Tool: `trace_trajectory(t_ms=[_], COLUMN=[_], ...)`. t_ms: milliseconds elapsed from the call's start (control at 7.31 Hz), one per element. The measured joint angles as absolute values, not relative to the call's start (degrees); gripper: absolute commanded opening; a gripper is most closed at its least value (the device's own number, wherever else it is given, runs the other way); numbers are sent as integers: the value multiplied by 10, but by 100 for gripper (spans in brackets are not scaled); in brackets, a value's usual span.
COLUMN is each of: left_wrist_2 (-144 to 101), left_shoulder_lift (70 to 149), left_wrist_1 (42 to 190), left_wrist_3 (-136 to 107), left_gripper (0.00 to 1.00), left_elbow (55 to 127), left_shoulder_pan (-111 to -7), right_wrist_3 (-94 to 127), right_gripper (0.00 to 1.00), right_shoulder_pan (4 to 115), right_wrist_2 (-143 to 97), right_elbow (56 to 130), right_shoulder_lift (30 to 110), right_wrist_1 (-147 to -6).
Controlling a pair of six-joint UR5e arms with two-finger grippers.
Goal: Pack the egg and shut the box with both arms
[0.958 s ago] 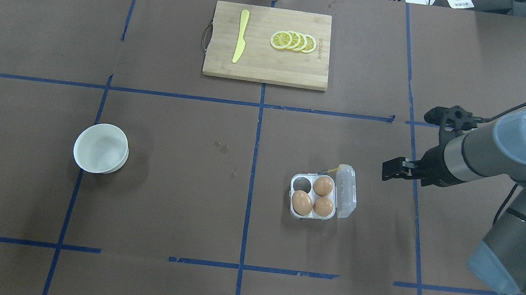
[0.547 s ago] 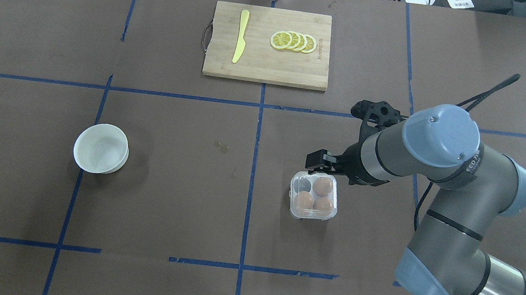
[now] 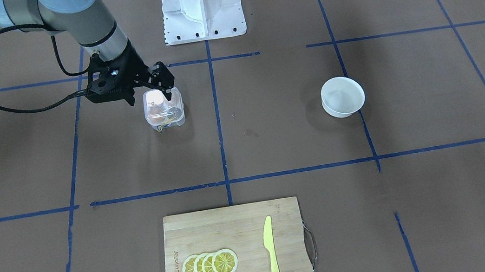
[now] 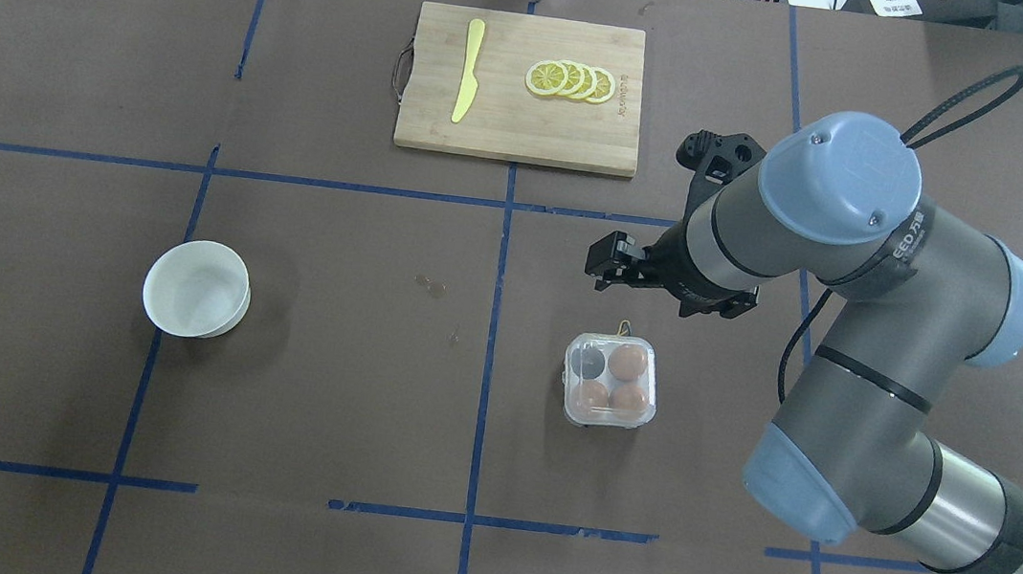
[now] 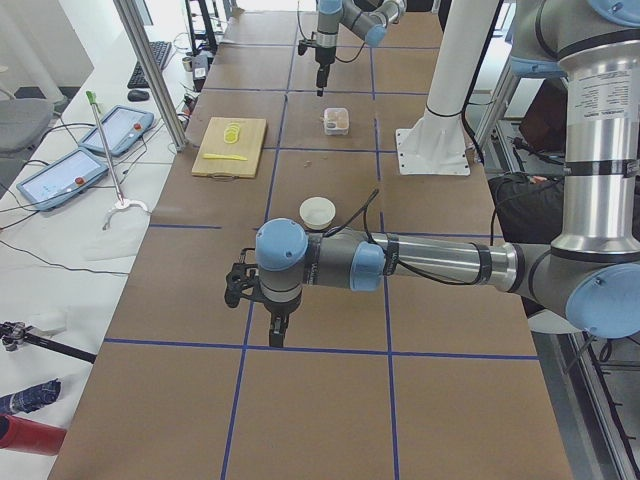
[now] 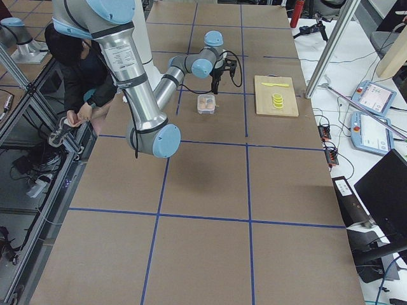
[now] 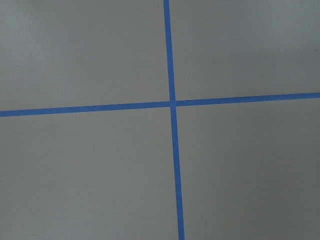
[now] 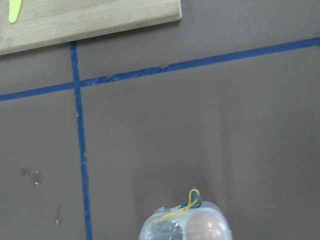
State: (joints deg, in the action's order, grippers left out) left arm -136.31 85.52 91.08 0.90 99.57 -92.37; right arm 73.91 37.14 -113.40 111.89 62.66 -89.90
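The clear box (image 4: 609,382) stands right of the table's middle with its lid down. Through the lid I see three brown eggs (image 4: 626,362) in three cells and a dark fourth cell; I cannot tell the eggs apart. The box also shows in the front view (image 3: 164,111) and at the bottom of the right wrist view (image 8: 185,225). My right gripper (image 4: 606,261) hovers just beyond the box's far side, apart from it, fingers open and empty. My left gripper (image 5: 275,335) shows only in the left side view, pointing down over bare table; I cannot tell whether it is open or shut.
An empty white bowl (image 4: 195,288) sits at the left. A wooden cutting board (image 4: 501,122) at the far middle carries a yellow knife (image 4: 468,70) and lemon slices (image 4: 571,80). Blue tape lines cross the brown table cover.
The right arm swung in from the right to the box. The lid went from standing open to lying shut. The gripper then moved off past the box's far side.
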Motion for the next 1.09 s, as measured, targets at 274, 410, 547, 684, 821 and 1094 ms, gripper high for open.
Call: trace_trajectory(t_ms=[274, 410, 547, 684, 821, 1094], left_wrist_2=[-1364, -1363, -1364, -1364, -1363, -1362], left_shoulder_lift=[854, 854, 853, 852, 851, 852], left_wrist_1=[912, 913, 913, 913, 913, 912], left_wrist_3=[11, 11, 9, 9, 9, 10], left_gripper=[100, 100, 100, 100, 100, 100], left_elbow=[990, 988, 987, 988, 989, 991], left_shoulder_pan=[-924, -924, -924, -924, -924, -924], right_wrist_3=[638, 565, 477, 377, 275, 88], right_gripper=[100, 100, 100, 100, 100, 100], right_shoulder_pan=[414, 446, 490, 547, 607, 721], right_wrist_2=[-1143, -1154, -1178, -1212, -1242, -1274], right_elbow=[1134, 1139, 1138, 1132, 1121, 1090], right_shoulder_lift=[663, 696, 729, 766, 803, 877], right_wrist_1=[-930, -934, -935, -936, -936, -936])
